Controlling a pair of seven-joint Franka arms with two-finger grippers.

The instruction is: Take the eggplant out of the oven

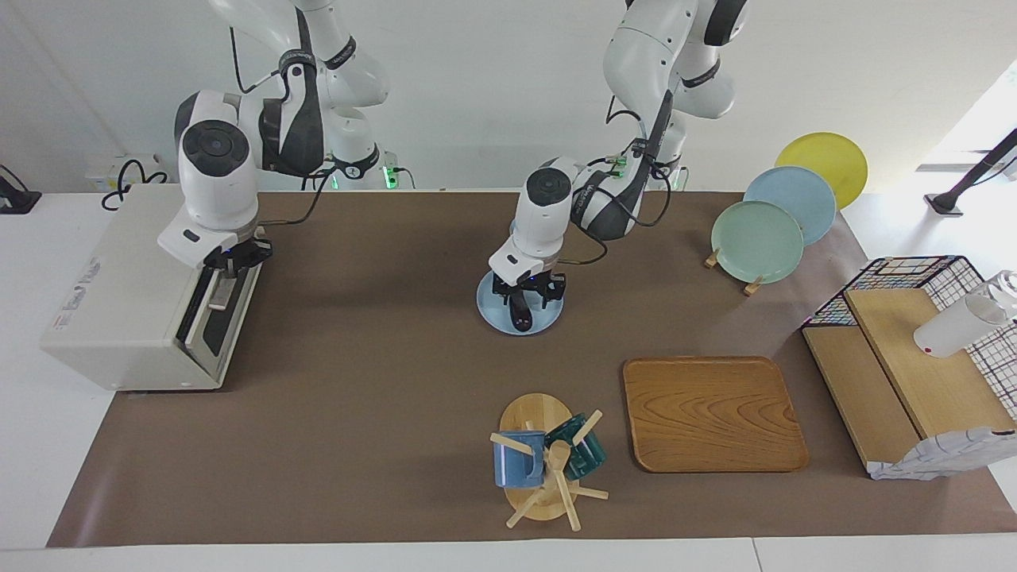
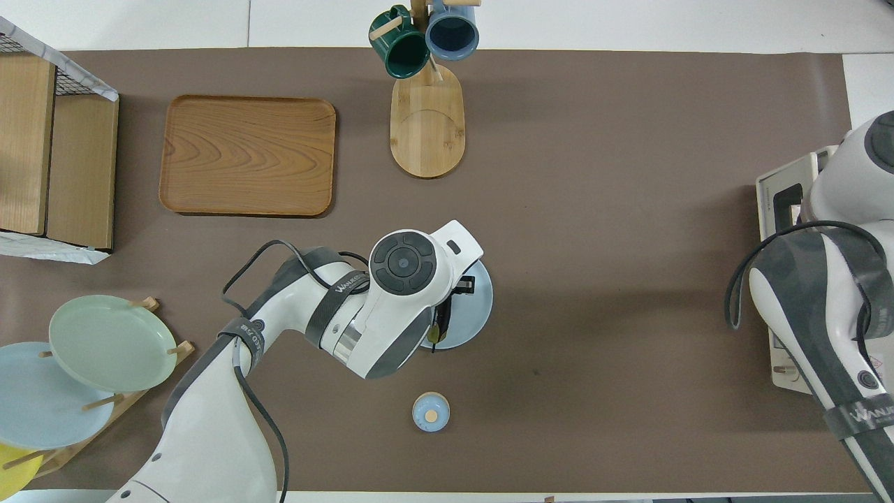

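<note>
Nearest the robots, a small blue lidded pot [image 2: 431, 411] stands alone on the brown surface [image 1: 381, 357], clear of both arms' working paths. A rack of plates [image 1: 756, 241] stands toward the left arm's end, the plates on edge so that each can be lifted singly.

Farther out, at mid-surface, lies a pale blue plate [image 1: 489, 311]. The eggplant [image 1: 523, 319] rests on it, dark and slender, well apart from the oven [image 1: 119, 302]. The left claw [image 1: 522, 306] points straight down over the eggplant, low to the plate, an approach that suits picking up a small curved object. This claw is open and does not yet grip the eggplant. The task is still under way, with the claw only now closing to pick up the eggplant.

The oven sits at the right arm's end, with its glass door facing mid-surface. The door stands upright, shut or nearly so. The right claw [image 1: 229, 274] is at the door's top edge by the metal bar handle [image 1: 218, 295], the natural place from which to swing a drop-down door. Whether it clasps the bar cannot be told.

Farthest from the robots are a wooden tray [image 1: 711, 413] and a mug tree [image 1: 540, 465] bearing a blue and a green mug. Neither plays a part.
</note>
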